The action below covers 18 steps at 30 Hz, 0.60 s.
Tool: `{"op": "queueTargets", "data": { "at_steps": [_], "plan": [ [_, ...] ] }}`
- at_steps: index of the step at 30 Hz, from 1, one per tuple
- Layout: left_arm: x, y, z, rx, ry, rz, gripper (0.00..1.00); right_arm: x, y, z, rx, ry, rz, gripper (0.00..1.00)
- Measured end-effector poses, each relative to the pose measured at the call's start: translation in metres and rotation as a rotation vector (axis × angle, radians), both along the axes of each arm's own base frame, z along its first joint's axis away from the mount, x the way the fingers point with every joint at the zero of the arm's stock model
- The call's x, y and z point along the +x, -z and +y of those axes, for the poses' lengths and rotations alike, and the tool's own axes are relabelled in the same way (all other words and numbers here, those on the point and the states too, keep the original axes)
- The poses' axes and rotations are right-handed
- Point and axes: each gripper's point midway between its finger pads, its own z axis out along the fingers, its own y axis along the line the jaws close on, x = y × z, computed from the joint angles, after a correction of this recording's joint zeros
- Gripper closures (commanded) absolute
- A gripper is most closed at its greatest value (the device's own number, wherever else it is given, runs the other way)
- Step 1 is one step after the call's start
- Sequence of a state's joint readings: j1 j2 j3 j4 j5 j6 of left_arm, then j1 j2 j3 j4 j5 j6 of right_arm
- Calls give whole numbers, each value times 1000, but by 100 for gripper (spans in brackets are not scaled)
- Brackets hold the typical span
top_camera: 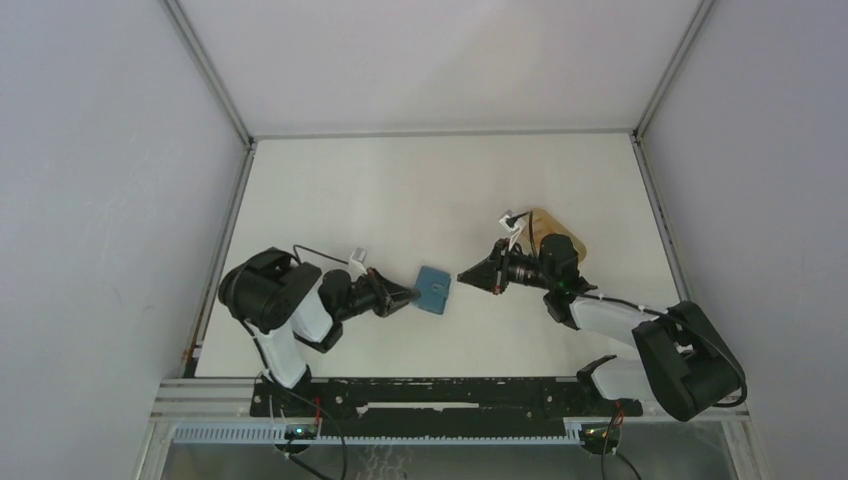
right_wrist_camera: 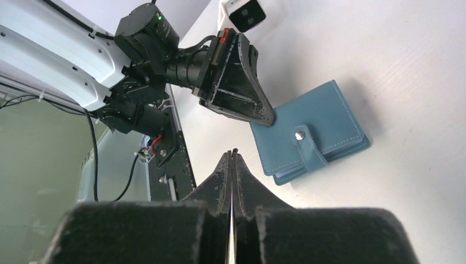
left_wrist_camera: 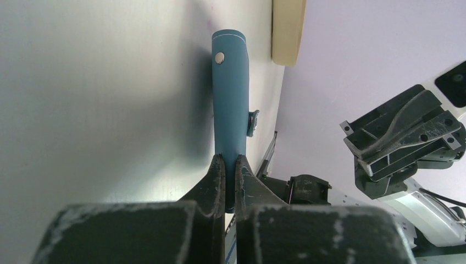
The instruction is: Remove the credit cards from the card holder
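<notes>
The teal card holder [top_camera: 434, 290] is folded shut, with its snap tab [right_wrist_camera: 305, 146] fastened across the open edge. My left gripper [top_camera: 412, 294] is shut on the holder's left edge and holds it low over the white table. The left wrist view shows the holder [left_wrist_camera: 231, 99] edge-on between my left gripper's [left_wrist_camera: 231, 160] fingers. My right gripper [top_camera: 466, 277] is shut and empty, just right of the holder and apart from it. In the right wrist view the holder [right_wrist_camera: 324, 118] lies beyond my closed right gripper [right_wrist_camera: 232, 154], with the left gripper [right_wrist_camera: 258, 113] on its corner. No credit cards show.
A tan flat rounded object [top_camera: 553, 238] lies on the table behind the right wrist, partly hidden by it; its edge shows in the left wrist view [left_wrist_camera: 288, 30]. Grey walls enclose the white table [top_camera: 400, 190] on three sides. A black rail [top_camera: 450, 392] runs along the near edge.
</notes>
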<state>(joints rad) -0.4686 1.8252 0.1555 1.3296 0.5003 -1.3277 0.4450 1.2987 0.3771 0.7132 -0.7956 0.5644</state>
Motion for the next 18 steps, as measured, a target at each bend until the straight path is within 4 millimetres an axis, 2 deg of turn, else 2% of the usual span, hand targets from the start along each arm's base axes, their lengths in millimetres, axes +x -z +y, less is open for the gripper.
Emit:
{"op": "queueTargets", "data": {
  "at_steps": [4,11,15,16,18],
  "plan": [
    [1,-5,1,9,-5,-17,100,1,-1,-2,-11,21,1,100],
    [4,-19,6,59,-19,-81,100,7,18,-7,-141,123,29,99],
    [3,-20,12,108,-29,-94,100,16,13,-2,-212,174,0,55],
    [2,-19,13,120,-30,-93,100,19,12,-1,-225,185,-9,47],
    [1,-16,16,149,-34,-88,100,22,13,0,-243,204,-12,38]
  ]
}}
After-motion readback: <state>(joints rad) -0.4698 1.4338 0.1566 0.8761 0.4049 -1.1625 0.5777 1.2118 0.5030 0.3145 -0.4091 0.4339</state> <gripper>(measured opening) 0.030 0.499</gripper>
